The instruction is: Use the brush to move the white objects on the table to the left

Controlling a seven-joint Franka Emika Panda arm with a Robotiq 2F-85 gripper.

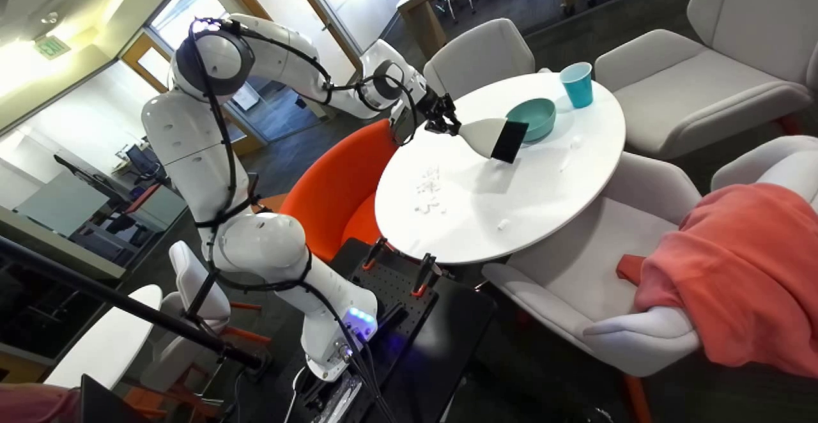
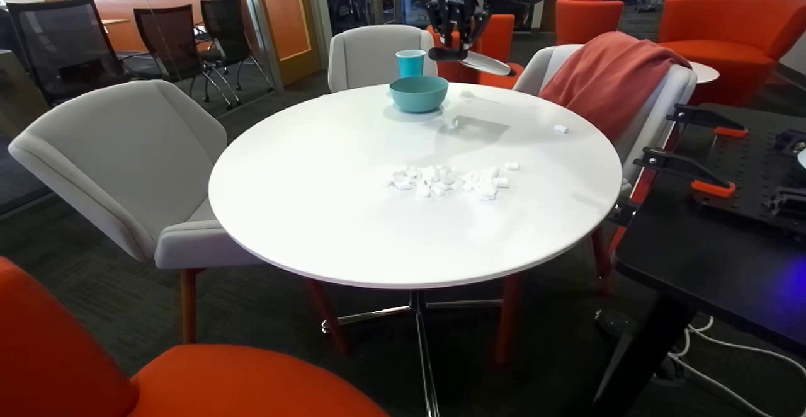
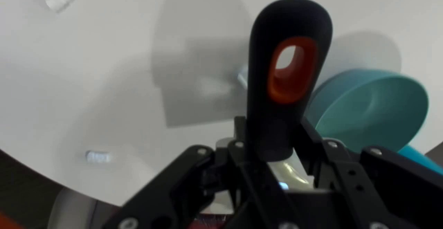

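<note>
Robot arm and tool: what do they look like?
The arm is white and grey, rounded, with black cables strapped along it and blue base lights. The tool is black, with jointed fingers and pale round screw heads. No markings legible.

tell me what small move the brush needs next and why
Probably lower the brush toward the table: the gripper holds it clear of the top, with its shadow cast apart from it, and a stray white piece lies where that shadow falls.
</note>
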